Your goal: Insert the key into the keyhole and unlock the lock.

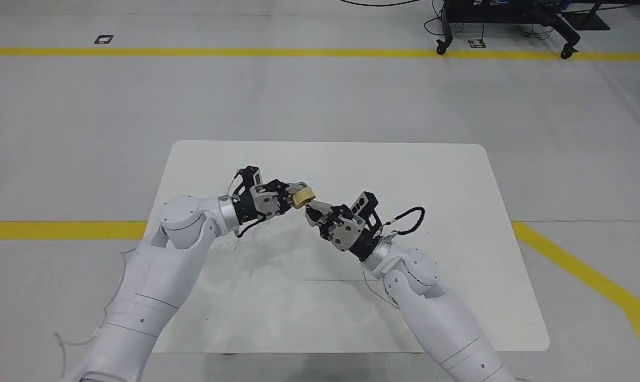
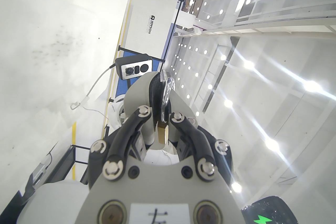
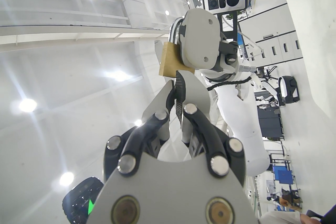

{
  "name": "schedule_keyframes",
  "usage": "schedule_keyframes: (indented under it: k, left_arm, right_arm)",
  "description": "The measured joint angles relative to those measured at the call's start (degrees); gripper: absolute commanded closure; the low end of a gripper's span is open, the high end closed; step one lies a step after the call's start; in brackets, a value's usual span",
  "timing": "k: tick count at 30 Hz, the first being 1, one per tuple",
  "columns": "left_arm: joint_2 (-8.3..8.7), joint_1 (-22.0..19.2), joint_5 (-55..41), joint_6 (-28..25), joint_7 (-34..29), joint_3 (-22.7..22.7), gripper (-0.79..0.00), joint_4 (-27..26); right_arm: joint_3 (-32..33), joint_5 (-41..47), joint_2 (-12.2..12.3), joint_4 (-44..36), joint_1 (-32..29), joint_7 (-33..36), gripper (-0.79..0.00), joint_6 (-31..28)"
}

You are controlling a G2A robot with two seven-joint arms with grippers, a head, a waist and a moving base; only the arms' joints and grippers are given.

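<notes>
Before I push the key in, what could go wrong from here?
1. The left hand pinches the padlock near its shackle, with the brass body sticking out, so a push could swing it aside.
2. The key's blade is hidden inside the right hand. I can't confirm it lines up with the keyhole, so it might jam or slip.

White table point(image 1: 440, 172), rectangular with rounded corners, standing on a pale grey floor point(image 1: 300, 92). Met on both sides by a yellow line point(image 1: 60, 229), with another line beyond the far edge.
</notes>
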Motion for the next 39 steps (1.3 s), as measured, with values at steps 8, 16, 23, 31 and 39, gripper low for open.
schedule_keyframes:
  k: [8, 16, 23, 31, 39]
  left_arm:
    - [0.27, 1.74, 8.46, -11.48, 7.8, -0.87, 0.0, -3.56]
    - [0.27, 4.69, 14.25, -20.53, 12.69, -0.76, 0.0, -6.43]
    - [0.15, 4.74, 11.97, -18.36, 12.63, -1.35, 0.0, -6.1]
    - [0.07, 4.4, 12.78, -17.06, 11.43, -0.89, 0.0, -6.49]
    - [-0.06, 4.3, 13.06, -17.29, 11.01, -0.66, 0.0, -6.55]
  right_arm:
    - [1.19, 10.53, -0.35, 0.73, -0.36, 2.24, 0.0, 5.25]
    - [3.61, 21.58, -0.39, 4.83, 1.81, 6.28, -0.095, 12.97]
    - [4.46, 1.29, 0.48, -1.3, -1.92, 1.99, -0.785, -4.44]
    - [6.39, -6.47, 0.94, -5.85, -4.97, -1.59, -0.785, -11.35]
    - [6.59, -7.96, 1.3, -6.27, -4.31, -1.71, -0.686, -12.11]
